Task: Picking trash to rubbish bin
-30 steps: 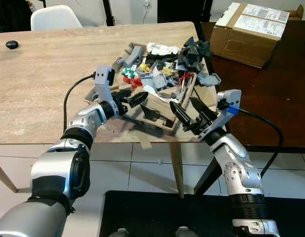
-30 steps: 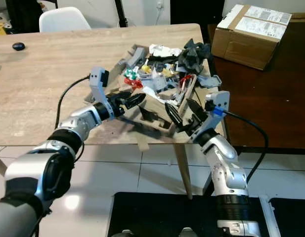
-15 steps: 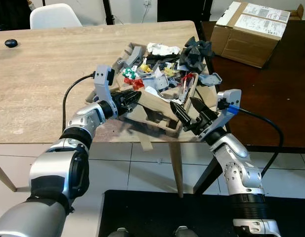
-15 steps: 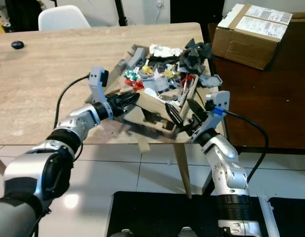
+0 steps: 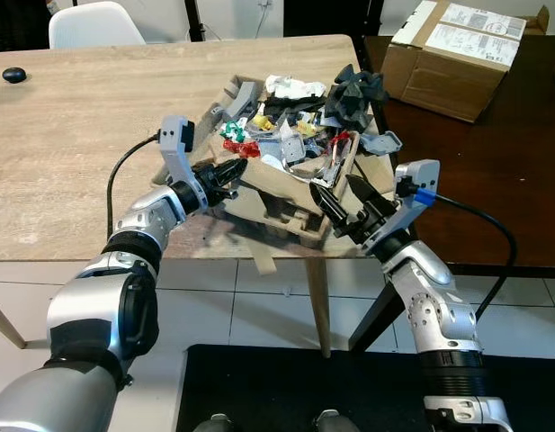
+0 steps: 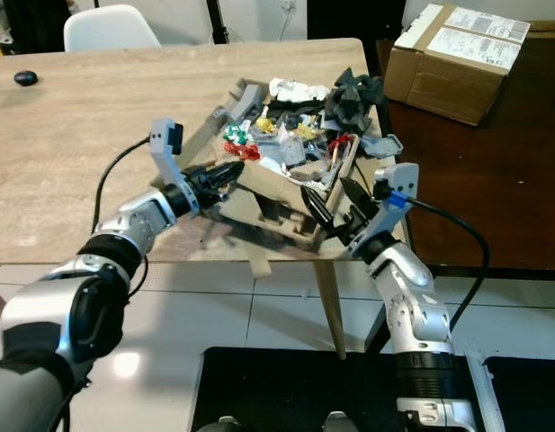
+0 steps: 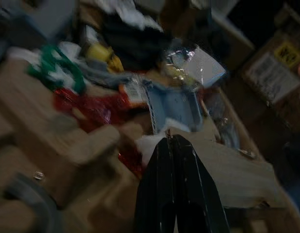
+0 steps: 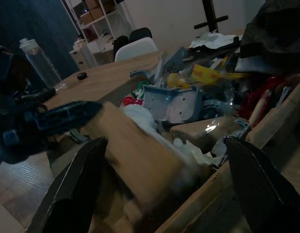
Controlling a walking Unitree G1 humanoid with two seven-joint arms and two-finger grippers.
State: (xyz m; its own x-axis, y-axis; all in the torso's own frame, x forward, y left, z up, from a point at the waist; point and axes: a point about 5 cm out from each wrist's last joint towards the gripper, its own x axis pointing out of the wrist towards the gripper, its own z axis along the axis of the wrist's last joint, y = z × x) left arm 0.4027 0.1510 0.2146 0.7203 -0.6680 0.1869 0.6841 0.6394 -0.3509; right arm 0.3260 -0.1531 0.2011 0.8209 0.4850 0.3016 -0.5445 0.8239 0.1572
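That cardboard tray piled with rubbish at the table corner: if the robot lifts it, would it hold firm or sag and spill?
The cardboard tray would probably flex: its walls look bent and torn. It sits tilted with one corner near the table edge, so it may tip. The trash is heaped loosely above the rim, so pieces could slide off. The left gripper is closed at its near wall; the right gripper is open.

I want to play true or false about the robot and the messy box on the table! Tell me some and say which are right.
1. The cardboard box full of trash sits near the corner of the wooden table. True.
2. The left gripper has its jaws spread wide apart. False: they are closed together at the box's near edge.
3. The right gripper has its jaws open. True.
4. A white chair stands behind the table. True.
5. The brown parcel is on the wooden table. False: it sits on a separate dark table.
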